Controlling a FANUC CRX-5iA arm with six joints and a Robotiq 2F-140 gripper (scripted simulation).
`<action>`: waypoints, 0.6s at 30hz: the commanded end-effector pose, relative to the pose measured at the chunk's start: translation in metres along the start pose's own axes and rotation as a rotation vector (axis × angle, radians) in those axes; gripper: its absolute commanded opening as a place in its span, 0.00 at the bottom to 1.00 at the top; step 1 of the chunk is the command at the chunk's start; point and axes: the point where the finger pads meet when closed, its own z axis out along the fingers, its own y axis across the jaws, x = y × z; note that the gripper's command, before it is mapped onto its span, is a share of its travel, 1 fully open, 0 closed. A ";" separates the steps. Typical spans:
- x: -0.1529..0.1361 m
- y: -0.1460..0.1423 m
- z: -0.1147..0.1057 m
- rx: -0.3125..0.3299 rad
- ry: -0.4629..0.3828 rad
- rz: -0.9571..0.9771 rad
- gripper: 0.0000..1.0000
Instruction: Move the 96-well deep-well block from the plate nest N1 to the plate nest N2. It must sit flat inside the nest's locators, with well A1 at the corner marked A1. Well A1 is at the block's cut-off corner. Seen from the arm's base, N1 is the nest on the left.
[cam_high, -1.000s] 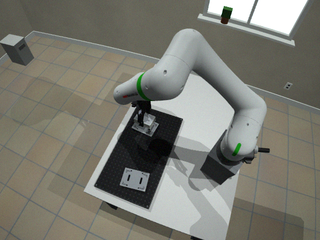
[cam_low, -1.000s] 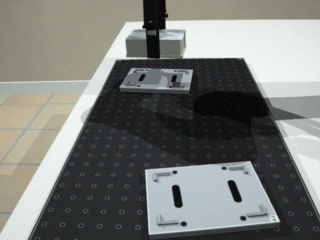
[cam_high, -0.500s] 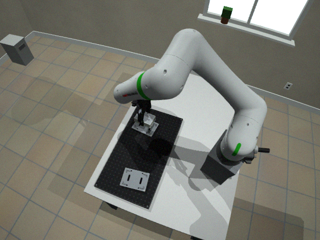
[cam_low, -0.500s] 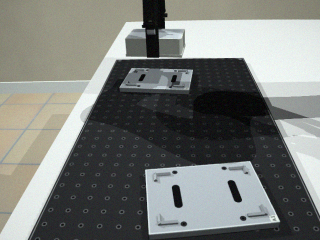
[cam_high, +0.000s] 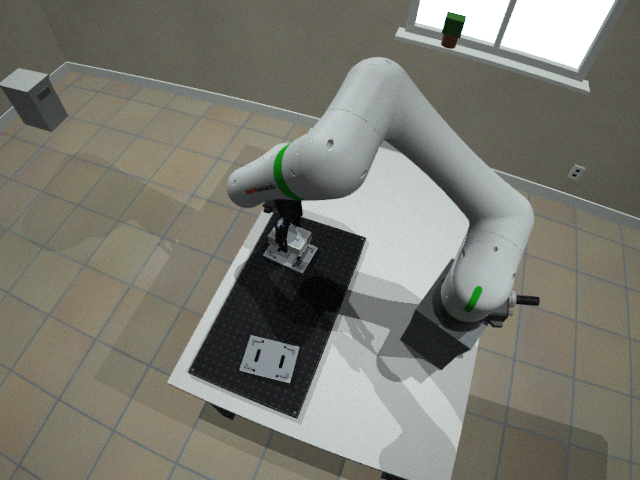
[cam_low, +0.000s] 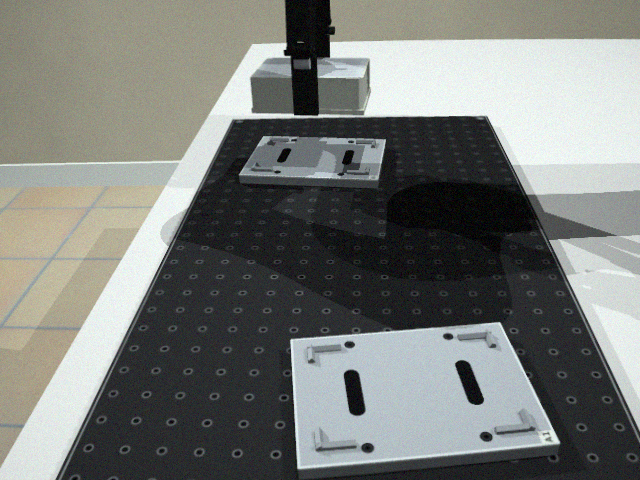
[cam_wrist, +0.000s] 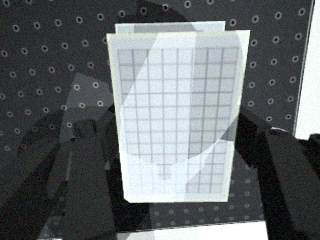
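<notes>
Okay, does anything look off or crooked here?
Nothing stands out. The gripper holds the deep-well block level in the air above the far nest; the near nest, marked A1, lies bare and square on the breadboard.

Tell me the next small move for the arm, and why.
Probably lower the pale grey deep-well block onto the far grey nest plate. The black gripper is shut on the block, which hangs lifted above the far nest plate, whose locators are bare, and the near nest's locators are unoccupied too.
</notes>
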 end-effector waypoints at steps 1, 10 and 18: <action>0.001 0.000 -0.001 -0.001 0.002 0.000 0.10; 0.001 0.000 0.005 -0.001 0.002 0.000 0.10; 0.001 0.000 0.019 -0.001 0.002 0.000 0.10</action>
